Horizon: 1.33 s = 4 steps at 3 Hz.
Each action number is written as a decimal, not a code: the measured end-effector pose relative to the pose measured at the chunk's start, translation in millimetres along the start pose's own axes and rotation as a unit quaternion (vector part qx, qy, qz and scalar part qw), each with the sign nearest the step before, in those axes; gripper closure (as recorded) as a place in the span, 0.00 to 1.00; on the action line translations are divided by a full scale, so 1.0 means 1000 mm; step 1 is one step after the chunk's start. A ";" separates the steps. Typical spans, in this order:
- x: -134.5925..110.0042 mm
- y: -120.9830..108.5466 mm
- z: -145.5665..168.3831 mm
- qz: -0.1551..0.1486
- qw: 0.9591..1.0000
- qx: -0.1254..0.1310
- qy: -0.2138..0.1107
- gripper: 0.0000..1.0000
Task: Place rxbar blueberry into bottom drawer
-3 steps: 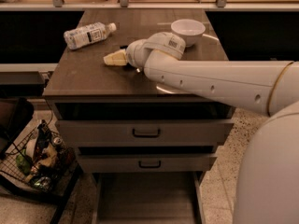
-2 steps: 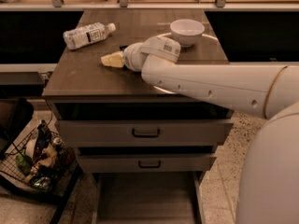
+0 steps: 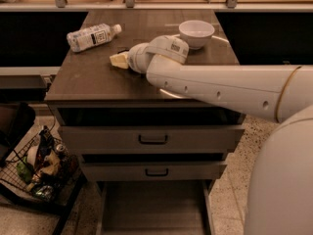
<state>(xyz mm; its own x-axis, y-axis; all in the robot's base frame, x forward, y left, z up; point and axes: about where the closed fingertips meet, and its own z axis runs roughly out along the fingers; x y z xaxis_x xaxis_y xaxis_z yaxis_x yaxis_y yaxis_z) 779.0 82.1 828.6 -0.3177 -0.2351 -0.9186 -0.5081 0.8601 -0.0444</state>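
Note:
My gripper (image 3: 119,59) is low over the left-middle of the brown cabinet top (image 3: 88,82), at the end of the white arm that reaches in from the right. The rxbar blueberry does not show clearly. Only a small dark sliver (image 3: 122,50) lies just behind the gripper's tip, and I cannot tell what it is. The bottom drawer (image 3: 151,207) is pulled out at the bottom of the view, and its flat grey floor is bare.
A clear water bottle (image 3: 93,36) lies on its side at the back left of the top. A white bowl (image 3: 196,33) stands at the back right. The two upper drawers (image 3: 152,139) are shut. A wire basket of items (image 3: 41,168) sits on the floor at left.
The arm's wrist has shifted slightly to the left. The gripper stays at almost the same spot on the top. The bottle and the bowl have not moved.

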 end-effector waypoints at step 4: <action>-0.020 0.001 -0.012 -0.006 1.000 -0.002 -0.010 1.00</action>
<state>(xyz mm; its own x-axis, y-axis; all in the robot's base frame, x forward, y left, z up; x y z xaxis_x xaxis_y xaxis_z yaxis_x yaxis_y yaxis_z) 775.5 82.6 851.6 -0.2947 -0.2367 -0.9258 -0.5160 0.8549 -0.0543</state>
